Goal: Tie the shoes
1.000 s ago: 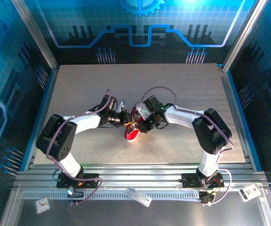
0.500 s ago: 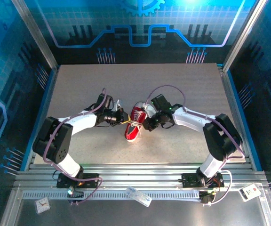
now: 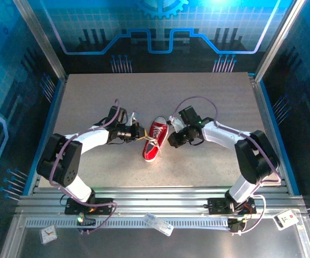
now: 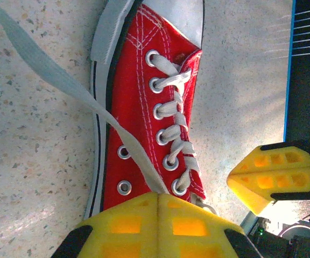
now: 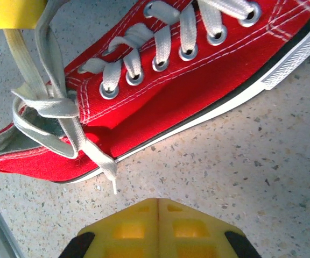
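Left tool [image 3: 141, 136] and right tool [image 3: 171, 142] have parted, flanking sneaker [image 3: 154, 141], left pinching lace [image 4: 63, 86].

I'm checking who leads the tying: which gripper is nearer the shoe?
Left. The left gripper is shut on a lace right at the shoe's top eyelets; the right gripper sits shut off its other side, table between.

Red woven canvas shoe [image 4: 136, 107], matt white rubber sole [image 5: 287, 72], flat woven cloth laces [image 4: 172, 131], shiny metal eyelets [image 4: 124, 187], speckled matt stone-look table [image 4: 31, 177], smooth yellow plastic fingers [image 5: 122, 231].
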You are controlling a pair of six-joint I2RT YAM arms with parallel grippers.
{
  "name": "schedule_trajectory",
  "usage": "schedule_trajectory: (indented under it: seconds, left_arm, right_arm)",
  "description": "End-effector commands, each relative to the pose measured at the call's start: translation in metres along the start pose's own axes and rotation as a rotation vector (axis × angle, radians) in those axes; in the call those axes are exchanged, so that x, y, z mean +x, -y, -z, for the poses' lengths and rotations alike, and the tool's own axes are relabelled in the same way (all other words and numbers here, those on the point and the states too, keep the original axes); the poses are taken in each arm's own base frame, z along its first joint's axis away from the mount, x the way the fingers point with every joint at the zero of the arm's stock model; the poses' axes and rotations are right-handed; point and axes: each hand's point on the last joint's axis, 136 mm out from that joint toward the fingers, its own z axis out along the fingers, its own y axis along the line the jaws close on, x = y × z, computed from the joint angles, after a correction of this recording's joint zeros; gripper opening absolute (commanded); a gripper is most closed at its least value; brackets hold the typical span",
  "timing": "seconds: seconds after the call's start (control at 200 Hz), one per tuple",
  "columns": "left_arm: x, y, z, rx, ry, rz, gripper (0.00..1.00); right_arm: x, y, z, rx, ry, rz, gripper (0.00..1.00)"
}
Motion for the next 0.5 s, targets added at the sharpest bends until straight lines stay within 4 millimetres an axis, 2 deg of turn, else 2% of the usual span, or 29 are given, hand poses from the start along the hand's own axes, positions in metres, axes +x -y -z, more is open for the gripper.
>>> schedule_trajectory:
  seconds: [0.0,0.035,0.125,0.27,0.495]
  left_arm:
    - [-0.003,0.009,0.001,0.043,-0.003,-0.028,0.0]
    - [-0.002,0.009,0.0,0.045,-0.006,-0.026,0.0]
    - [-0.002,0.009,-0.001,0.05,-0.01,-0.02,0.0]
    - [0.0,0.009,-0.002,0.05,-0.012,-0.017,0.0]
    - [0.001,0.008,-0.002,0.053,-0.009,-0.016,0.0]
  right_arm:
    - [-0.005,-0.015,0.006,-0.037,0.017,0.027,0.0]
    - [-0.006,-0.021,0.005,-0.047,0.02,0.043,0.03]
    - [-0.007,-0.035,-0.004,-0.061,0.013,0.091,0.18]
    - [-0.012,-0.04,-0.016,-0.073,-0.004,0.074,0.33]
    - [-0.02,-0.039,-0.025,-0.062,-0.012,0.065,0.35]
